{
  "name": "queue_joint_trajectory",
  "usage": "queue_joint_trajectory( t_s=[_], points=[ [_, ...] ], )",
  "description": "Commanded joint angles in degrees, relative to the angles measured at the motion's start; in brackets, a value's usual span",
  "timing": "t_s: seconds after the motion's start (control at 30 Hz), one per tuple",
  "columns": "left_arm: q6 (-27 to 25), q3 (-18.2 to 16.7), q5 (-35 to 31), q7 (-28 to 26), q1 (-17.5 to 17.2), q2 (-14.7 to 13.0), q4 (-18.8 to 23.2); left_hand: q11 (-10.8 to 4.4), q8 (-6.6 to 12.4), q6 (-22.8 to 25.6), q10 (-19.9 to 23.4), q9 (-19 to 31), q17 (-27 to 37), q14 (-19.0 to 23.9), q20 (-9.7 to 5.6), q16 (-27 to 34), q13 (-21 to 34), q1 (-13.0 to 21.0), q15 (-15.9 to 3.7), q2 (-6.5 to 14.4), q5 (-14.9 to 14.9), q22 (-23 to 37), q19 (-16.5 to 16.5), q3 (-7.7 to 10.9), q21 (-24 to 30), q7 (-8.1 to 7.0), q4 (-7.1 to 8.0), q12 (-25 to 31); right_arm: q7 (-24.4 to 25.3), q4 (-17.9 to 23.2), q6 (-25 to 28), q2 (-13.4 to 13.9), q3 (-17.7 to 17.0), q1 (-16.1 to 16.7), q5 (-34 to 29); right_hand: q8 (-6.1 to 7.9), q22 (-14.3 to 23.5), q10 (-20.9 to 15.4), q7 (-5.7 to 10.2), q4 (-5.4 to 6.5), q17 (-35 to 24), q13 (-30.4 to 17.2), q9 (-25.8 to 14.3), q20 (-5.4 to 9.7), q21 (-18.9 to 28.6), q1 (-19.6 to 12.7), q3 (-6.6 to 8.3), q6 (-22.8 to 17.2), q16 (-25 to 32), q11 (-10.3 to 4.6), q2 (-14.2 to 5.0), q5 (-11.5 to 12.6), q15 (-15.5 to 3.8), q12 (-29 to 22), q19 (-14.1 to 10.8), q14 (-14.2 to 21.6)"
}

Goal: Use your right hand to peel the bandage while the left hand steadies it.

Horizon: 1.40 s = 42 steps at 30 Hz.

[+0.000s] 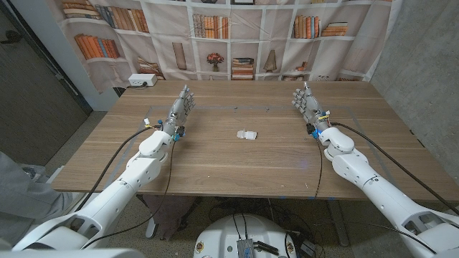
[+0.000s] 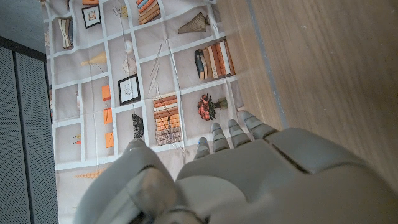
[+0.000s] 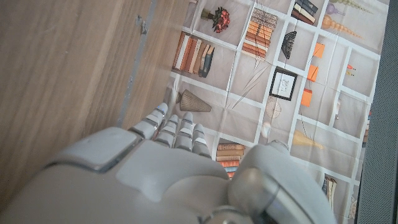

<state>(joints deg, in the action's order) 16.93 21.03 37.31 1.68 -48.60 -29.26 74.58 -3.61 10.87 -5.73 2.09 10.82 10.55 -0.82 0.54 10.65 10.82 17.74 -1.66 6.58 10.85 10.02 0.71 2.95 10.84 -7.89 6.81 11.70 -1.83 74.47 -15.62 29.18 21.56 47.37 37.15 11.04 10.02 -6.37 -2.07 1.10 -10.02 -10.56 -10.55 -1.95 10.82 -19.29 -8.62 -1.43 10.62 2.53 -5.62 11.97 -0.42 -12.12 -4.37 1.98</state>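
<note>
No legible text, label, brand or number anywhere in view

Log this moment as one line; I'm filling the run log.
stage: before contact | bandage: mid-table, untouched | left hand: open, apart from it | right hand: open, apart from it

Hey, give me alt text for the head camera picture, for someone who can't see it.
A small white bandage lies alone near the middle of a wooden table, untouched. The robot's left hand and right hand wait well apart on either side of it, holding nothing. A bookshelf-print backdrop hangs behind the table.
</note>
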Motion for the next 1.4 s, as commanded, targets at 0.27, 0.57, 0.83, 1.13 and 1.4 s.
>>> queue_joint_trajectory(
  t_s=[0.27,0.57,0.83,1.13,1.4],
  points=[
    [0.1,-0.5,0.8,1.0,-0.9,-0.8,0.5,-0.1,0.48,0.4,0.0,0.1,0.1,0.0,0.59,0.3,0.2,0.2,-1.45,0.2,0.4,0.3,0.1,0.01,0.4,-0.31,0.41,0.4,2.2,3.6,2.5,1.3,0.6,0.7,-1.5,0.39,0.3,-2.5,-0.41,-1.64,-0.2,-0.1,-0.3,-0.11,0.5,-3.3,0.66,-0.1,0.5,0.18,-0.21,-0.2,-0.06,-1.0,-0.7,1.7],
    [-1.3,-0.1,0.0,-0.7,-1.3,-1.2,2.8,-0.23,0.57,0.7,0.1,0.1,0.0,0.0,0.6,0.3,0.2,0.2,-1.57,0.2,0.4,0.3,0.1,-0.02,0.4,-0.26,0.4,0.4,3.0,6.7,3.1,3.3,0.6,2.3,-2.7,0.31,0.3,-3.5,-0.69,-2.78,-0.2,-0.2,-0.3,-0.19,0.5,-5.1,1.42,0.4,0.4,-0.43,-0.41,-0.4,-0.66,-1.3,-0.9,2.0],
    [-1.3,0.1,-2.0,-3.9,-2.6,-1.5,6.3,-0.13,0.57,0.8,0.3,0.0,0.0,0.0,0.54,0.3,0.2,0.1,-1.5,0.2,0.4,0.3,0.2,-0.04,0.5,-0.23,0.38,0.4,5.2,11.5,4.6,6.5,0.5,4.5,-5.4,0.3,0.5,-3.9,1.24,-4.57,-0.3,-0.5,-0.4,-4.64,1.1,-8.0,2.61,1.0,0.3,-1.52,-0.67,-0.8,-0.06,-1.4,-2.4,2.1],
    [-4.1,0.9,-2.9,-7.6,-4.3,-1.2,10.4,-0.08,0.67,1.2,0.4,0.0,0.0,0.0,0.51,0.2,0.2,0.1,-1.48,0.1,0.4,0.2,0.3,-0.16,0.5,-0.02,0.35,0.4,6.8,13.5,3.4,8.1,1.1,6.0,-9.6,1.21,0.6,-7.6,2.05,-6.7,-0.4,-0.8,-0.5,-3.32,1.3,-11.5,4.21,-1.4,0.9,-3.71,-1.17,-1.1,-1.7,-2.9,-3.5,4.6],
    [-2.4,1.6,-2.9,-5.0,-1.8,0.0,6.2,-0.29,0.64,1.2,0.5,0.0,0.0,0.0,0.44,0.2,0.2,0.0,-1.44,0.0,0.4,0.2,0.4,-0.24,0.5,0.0,0.32,0.4,10.0,14.6,2.2,8.2,1.1,6.9,-13.3,1.77,0.7,-10.9,3.53,-7.76,-0.5,-1.0,-0.6,-1.97,1.6,-13.4,5.26,-3.7,1.2,-5.87,-1.58,-1.4,-4.28,-4.1,-5.0,7.1]
  ],
)
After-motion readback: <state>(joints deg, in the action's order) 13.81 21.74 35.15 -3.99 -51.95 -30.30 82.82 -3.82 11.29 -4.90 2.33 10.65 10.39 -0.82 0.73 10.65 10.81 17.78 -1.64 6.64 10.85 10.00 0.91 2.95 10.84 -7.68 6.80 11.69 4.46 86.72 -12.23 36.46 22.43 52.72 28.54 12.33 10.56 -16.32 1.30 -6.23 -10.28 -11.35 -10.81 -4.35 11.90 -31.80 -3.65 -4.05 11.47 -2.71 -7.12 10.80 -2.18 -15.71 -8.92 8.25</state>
